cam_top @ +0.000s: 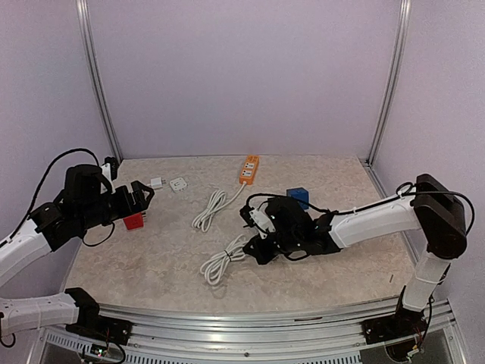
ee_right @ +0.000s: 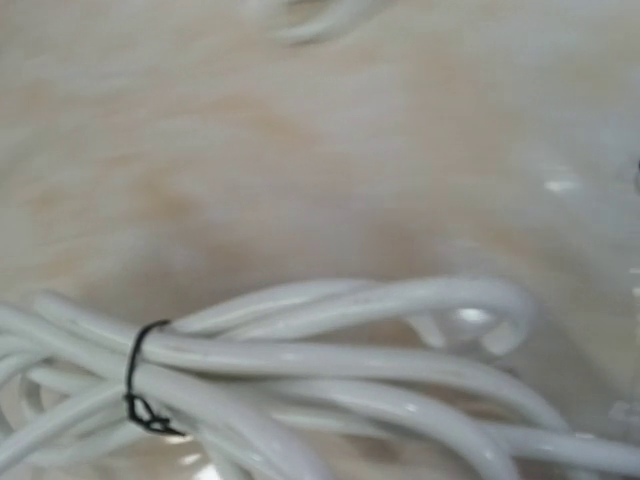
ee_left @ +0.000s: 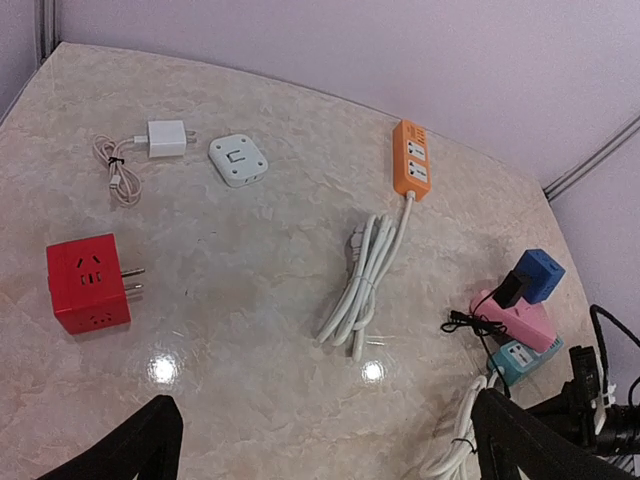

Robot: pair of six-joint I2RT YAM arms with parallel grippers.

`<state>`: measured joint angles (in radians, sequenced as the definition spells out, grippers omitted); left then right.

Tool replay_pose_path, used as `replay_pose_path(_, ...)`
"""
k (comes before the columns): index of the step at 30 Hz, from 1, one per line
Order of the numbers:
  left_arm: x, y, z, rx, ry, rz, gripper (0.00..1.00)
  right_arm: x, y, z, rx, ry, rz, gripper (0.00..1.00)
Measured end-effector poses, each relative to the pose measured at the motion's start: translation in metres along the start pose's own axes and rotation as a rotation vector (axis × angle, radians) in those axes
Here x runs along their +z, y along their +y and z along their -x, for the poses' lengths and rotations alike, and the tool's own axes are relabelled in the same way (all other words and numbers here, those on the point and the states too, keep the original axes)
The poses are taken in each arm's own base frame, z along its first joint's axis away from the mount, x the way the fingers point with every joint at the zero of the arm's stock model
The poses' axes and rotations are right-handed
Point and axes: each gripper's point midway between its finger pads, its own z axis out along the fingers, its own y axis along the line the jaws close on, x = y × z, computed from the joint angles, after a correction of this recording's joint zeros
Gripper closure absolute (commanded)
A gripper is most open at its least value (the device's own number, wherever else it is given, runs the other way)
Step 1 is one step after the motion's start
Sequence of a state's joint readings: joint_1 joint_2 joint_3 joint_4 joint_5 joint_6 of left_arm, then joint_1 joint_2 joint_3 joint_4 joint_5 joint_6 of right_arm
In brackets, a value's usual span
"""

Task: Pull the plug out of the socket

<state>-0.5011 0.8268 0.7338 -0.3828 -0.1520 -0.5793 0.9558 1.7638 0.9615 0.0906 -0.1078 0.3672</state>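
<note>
A black plug with a thin black wire sits against a blue cube adapter at the right of the left wrist view, near a pink socket and a teal socket. In the top view my right gripper hangs low over that spot and hides the pink socket. Its fingers do not show in the right wrist view, which shows only a blurred white cable bundle. My left gripper is open and empty at the far left, its fingers spread wide in its own view.
A red cube socket lies below the left gripper. A white charger and a white square adapter lie at the back left. An orange power strip trails its coiled white cable. Another tied white bundle is held in my right gripper.
</note>
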Motion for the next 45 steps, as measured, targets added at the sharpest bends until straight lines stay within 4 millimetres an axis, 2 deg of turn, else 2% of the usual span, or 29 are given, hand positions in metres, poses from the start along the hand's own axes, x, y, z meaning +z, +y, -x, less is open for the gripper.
replay_pose_path(4,0.002,0.0,-0.003,0.005,0.009,0.007,0.01,0.005,0.056,-0.01,-0.06,0.008,0.091,1.0)
replay_pose_path(7,0.004,0.001,-0.003,0.006,0.012,0.01,0.01,0.013,0.091,-0.015,-0.11,0.019,0.144,1.0)
replay_pose_path(11,0.006,0.001,-0.006,0.008,0.023,0.014,0.01,0.018,0.115,-0.024,-0.156,0.036,0.181,1.0)
replay_pose_path(12,0.007,0.001,-0.007,0.009,0.026,0.013,0.01,0.018,0.116,-0.025,-0.163,0.038,0.181,0.93)
replay_pose_path(13,0.008,0.001,-0.007,0.011,0.031,0.011,0.01,0.018,0.116,-0.026,-0.166,0.037,0.18,0.78)
replay_pose_path(14,0.009,0.0,-0.009,0.014,0.038,0.007,0.01,0.018,0.114,-0.026,-0.168,0.037,0.175,0.63)
replay_pose_path(15,0.01,-0.002,-0.011,0.017,0.046,0.001,0.01,0.018,0.112,-0.028,-0.169,0.039,0.169,0.55)
replay_pose_path(17,0.014,-0.007,-0.014,0.028,0.058,-0.02,0.01,0.015,0.109,-0.031,-0.166,0.043,0.157,0.4)
replay_pose_path(18,0.016,-0.01,-0.016,0.037,0.068,-0.032,0.01,0.014,0.107,-0.032,-0.168,0.043,0.153,0.36)
replay_pose_path(19,0.02,-0.014,-0.019,0.049,0.08,-0.043,0.01,0.011,0.106,-0.032,-0.162,0.041,0.147,0.25)
replay_pose_path(20,0.025,-0.018,-0.024,0.064,0.096,-0.057,0.01,0.006,0.104,-0.03,-0.162,0.033,0.138,0.22)
replay_pose_path(22,0.036,-0.024,-0.035,0.096,0.14,-0.075,0.01,-0.006,0.101,-0.02,-0.145,0.005,0.122,0.22)
replay_pose_path(26,0.062,-0.043,-0.072,0.183,0.272,-0.136,0.01,-0.039,0.097,0.007,-0.079,-0.083,0.102,0.22)
replay_pose_path(29,0.082,-0.062,-0.093,0.242,0.353,-0.198,0.01,-0.063,0.083,0.017,0.005,-0.136,0.092,0.23)
replay_pose_path(33,0.102,-0.091,-0.104,0.303,0.405,-0.293,0.01,-0.08,0.044,-0.001,0.133,-0.138,0.032,0.23)
replay_pose_path(35,0.114,-0.113,-0.101,0.338,0.413,-0.351,0.01,-0.085,0.017,-0.017,0.205,-0.128,-0.017,0.21)
replay_pose_path(38,0.13,-0.141,-0.099,0.385,0.413,-0.425,0.02,-0.094,-0.013,-0.035,0.293,-0.125,-0.071,0.18)
replay_pose_path(41,0.144,-0.162,-0.104,0.429,0.428,-0.481,0.03,-0.102,-0.032,-0.036,0.361,-0.151,-0.104,0.15)
replay_pose_path(45,0.162,-0.18,-0.119,0.479,0.467,-0.538,0.05,-0.108,-0.046,-0.033,0.432,-0.186,-0.118,0.11)
